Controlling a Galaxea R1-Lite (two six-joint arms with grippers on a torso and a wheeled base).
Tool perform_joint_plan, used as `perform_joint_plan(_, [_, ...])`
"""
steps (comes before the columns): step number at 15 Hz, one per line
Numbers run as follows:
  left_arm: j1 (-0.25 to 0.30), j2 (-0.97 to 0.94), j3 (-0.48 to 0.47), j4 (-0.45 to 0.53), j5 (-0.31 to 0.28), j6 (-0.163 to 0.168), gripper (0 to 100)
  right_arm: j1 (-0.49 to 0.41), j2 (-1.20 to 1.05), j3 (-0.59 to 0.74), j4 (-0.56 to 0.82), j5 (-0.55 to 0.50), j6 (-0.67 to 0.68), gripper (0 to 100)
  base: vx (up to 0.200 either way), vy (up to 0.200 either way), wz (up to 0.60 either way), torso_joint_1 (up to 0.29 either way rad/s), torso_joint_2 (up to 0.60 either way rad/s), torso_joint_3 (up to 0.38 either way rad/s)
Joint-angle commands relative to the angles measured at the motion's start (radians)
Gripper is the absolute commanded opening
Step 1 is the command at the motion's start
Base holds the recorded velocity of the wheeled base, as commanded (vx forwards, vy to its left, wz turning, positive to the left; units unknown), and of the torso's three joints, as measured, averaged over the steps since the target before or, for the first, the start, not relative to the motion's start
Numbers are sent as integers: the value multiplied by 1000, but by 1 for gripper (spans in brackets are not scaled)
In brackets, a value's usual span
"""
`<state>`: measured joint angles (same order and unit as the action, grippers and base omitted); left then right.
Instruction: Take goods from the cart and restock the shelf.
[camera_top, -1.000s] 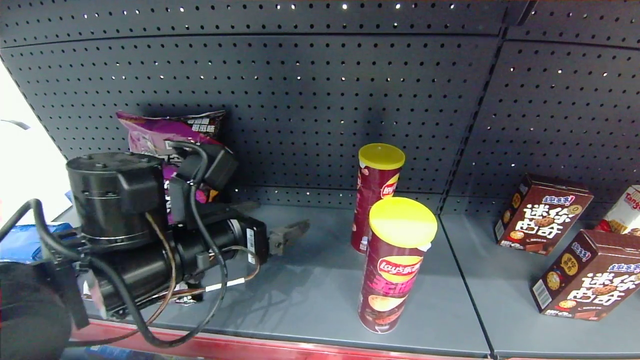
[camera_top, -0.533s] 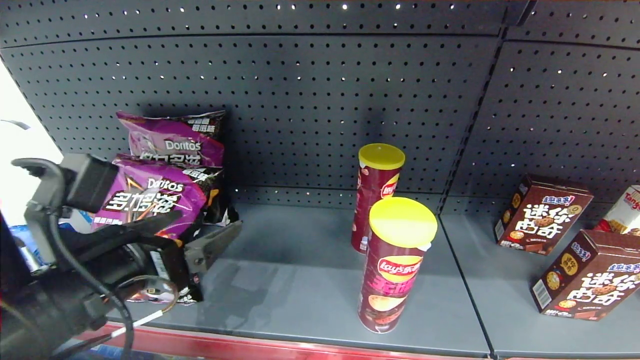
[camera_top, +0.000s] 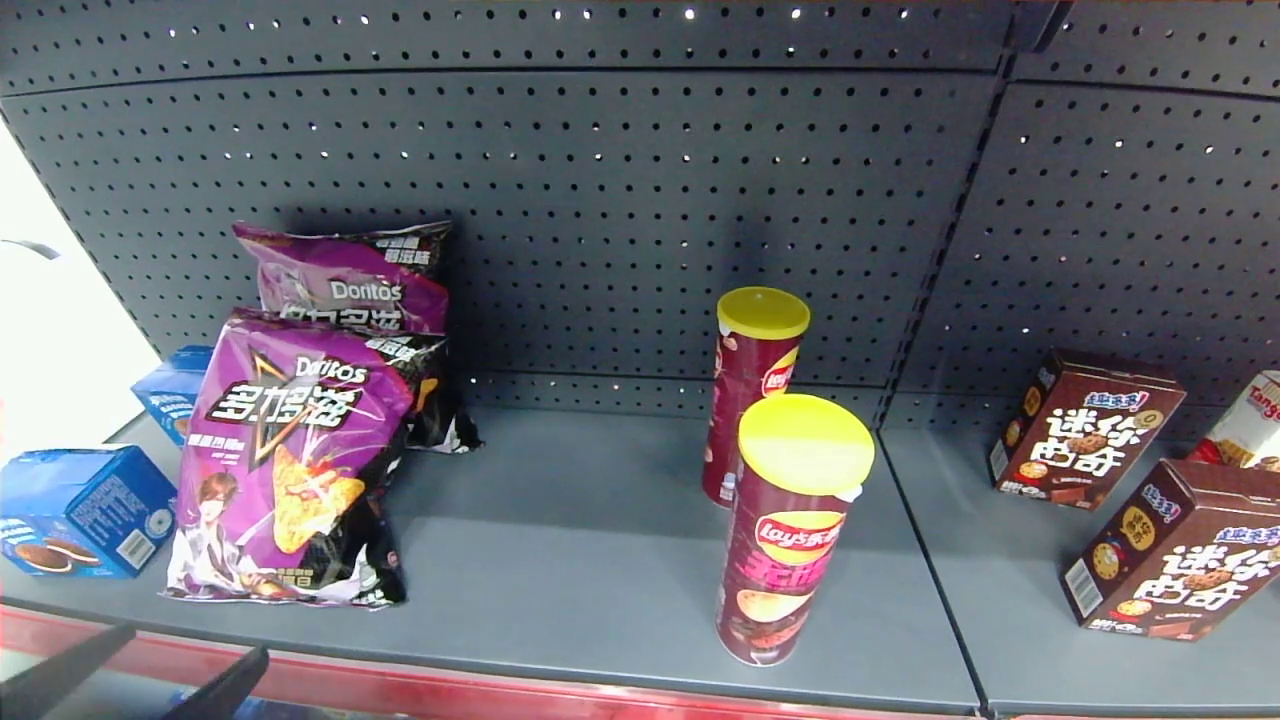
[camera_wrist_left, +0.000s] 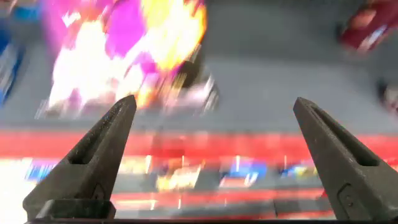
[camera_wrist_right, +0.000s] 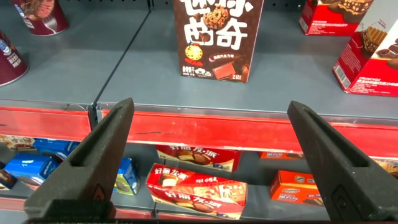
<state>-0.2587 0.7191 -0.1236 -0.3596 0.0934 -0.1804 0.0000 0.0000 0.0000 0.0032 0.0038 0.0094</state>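
Front purple chip bag (camera_top: 290, 460) stands on the grey shelf (camera_top: 600, 540), overlapping a second purple bag (camera_top: 345, 275) set against the pegboard; a blue box (camera_top: 85, 510) lies just beside it on the robot's left; a yellow-lidded can (camera_top: 790, 530) stands well apart to the right, another can (camera_top: 755, 390) close behind it; brown cookie boxes (camera_top: 1085, 425) lie beyond. Left gripper (camera_top: 197, 645) sits at the shelf's red front edge, fingers spread and empty (its wrist view is blurred); right gripper (camera_wrist_right: 211, 106) is likewise spread and empty, facing a cookie box.

Black, grainy fingers (camera_wrist_right: 87, 168) taper to blunt tips.
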Motion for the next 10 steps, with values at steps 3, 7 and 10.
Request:
perform_joint_plan(3, [216, -517, 45, 392, -119, 6, 100, 0, 2, 0, 0, 1, 0, 100, 0, 0, 0, 0, 0, 0])
perform_joint_plan(7, [240, -624, 48, 462, -24, 65, 100, 0, 2, 0, 0, 1, 0, 100, 0, 0, 0, 0, 0, 0])
perform_joint_plan(10, [230, -650, 68, 436, 108, 105, 100, 0, 2, 0, 0, 1, 0, 100, 0, 0, 0, 0, 0, 0])
